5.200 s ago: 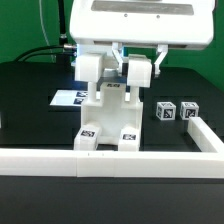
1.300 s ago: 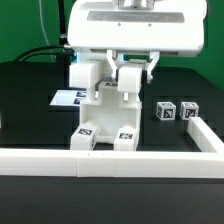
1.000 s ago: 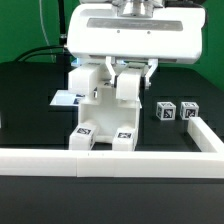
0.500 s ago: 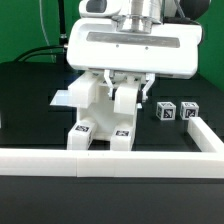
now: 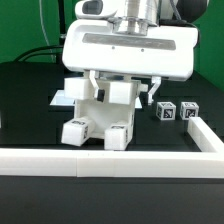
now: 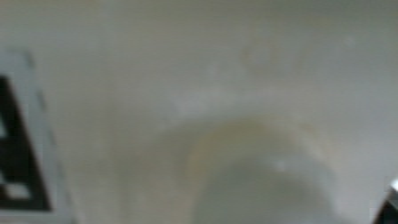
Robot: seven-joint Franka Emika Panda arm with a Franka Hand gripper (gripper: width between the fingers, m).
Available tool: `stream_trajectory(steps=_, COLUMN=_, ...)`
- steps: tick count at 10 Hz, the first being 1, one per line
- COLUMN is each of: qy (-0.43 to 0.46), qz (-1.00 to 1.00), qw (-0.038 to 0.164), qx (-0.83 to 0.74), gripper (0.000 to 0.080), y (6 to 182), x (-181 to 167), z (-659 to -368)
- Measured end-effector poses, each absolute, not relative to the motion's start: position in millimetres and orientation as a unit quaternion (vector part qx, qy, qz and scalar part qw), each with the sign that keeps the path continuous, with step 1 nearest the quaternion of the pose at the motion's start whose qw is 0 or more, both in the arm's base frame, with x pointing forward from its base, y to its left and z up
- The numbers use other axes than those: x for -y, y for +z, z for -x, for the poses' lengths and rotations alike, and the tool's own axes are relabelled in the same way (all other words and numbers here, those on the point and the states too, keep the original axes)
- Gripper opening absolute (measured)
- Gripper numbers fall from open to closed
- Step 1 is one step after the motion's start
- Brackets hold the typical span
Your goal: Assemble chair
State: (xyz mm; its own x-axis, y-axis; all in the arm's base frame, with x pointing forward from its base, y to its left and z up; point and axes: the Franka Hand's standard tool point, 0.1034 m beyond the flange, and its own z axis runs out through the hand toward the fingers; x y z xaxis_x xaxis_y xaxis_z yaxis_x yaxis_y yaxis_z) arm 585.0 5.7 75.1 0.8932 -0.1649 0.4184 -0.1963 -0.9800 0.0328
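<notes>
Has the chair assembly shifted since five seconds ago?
Yes. The chair assembly has slid toward the exterior view's left and twisted, away from the nearest small tagged block.

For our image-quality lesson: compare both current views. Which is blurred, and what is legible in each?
Wrist view: wholly out of focus, a pale blur filling the frame, only a black tag edge discernible. Exterior view: fairly sharp, evenly lit; the matte white blocky chair part and its tags are legible.

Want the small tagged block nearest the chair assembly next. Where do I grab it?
Probably grip the small block by its front and back faces, straight down from above: it sits squat with its top free, and its twin stands close on the exterior view's right, leaving little finger room there.
</notes>
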Motion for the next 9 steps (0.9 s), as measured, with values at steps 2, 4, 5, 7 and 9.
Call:
stream_trajectory(steps=2, qy=0.209, qz=-0.973, qw=0.041, qx=0.091, gripper=0.064, y=71.9, x=-0.4, z=-587.3)
stream_trajectory(steps=4, qy=0.206, qz=-0.974, qw=0.041, qx=0.09, gripper=0.0648, y=74.9, x=4.7, z=-590.6)
stream_trajectory(steps=5, qy=0.204, qz=-0.974, qw=0.039, qx=0.091, gripper=0.0649, y=77.8, x=5.4, z=-591.8)
stream_trajectory(steps=7, qy=0.204, qz=-0.974, qw=0.04, qx=0.09, gripper=0.0649, y=82.1, x=9.1, z=-593.2)
stream_trajectory(steps=9, qy=0.204, qz=-0.974, qw=0.04, qx=0.091, gripper=0.0649, y=82.2, x=9.9, z=-593.2)
